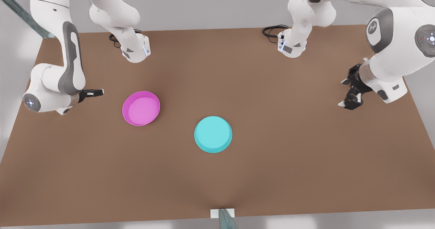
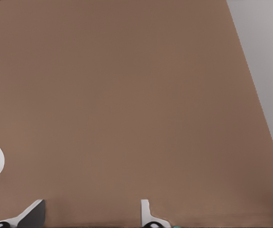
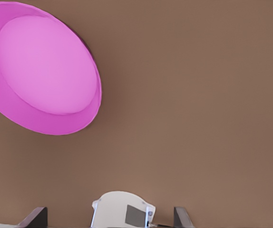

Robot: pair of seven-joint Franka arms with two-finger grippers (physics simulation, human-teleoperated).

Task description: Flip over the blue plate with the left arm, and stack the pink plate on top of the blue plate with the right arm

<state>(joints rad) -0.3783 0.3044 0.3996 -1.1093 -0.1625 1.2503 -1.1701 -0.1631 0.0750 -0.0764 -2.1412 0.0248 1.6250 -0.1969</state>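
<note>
Front view: blue plate (image 1: 213, 134) lying rim-down mid-table (image 1: 272, 174), pink plate (image 1: 141, 108) sitting rim-up toward the front view's left, well apart; right gripper (image 1: 97, 92) waiting near pink, left gripper (image 1: 350, 98) hanging spread at the front view's right.
Left wrist view: fingertips (image 2: 146, 211) standing wide over bare table; reaching across toward blue rim advisable.
Right wrist view: pink plate (image 3: 41, 71) lying ahead, fingertips (image 3: 180, 216) parted wide.

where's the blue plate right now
In the front view the blue plate lies on the brown table near the middle, to the front view's right of the pink plate and apart from it, touched by no gripper.
</note>
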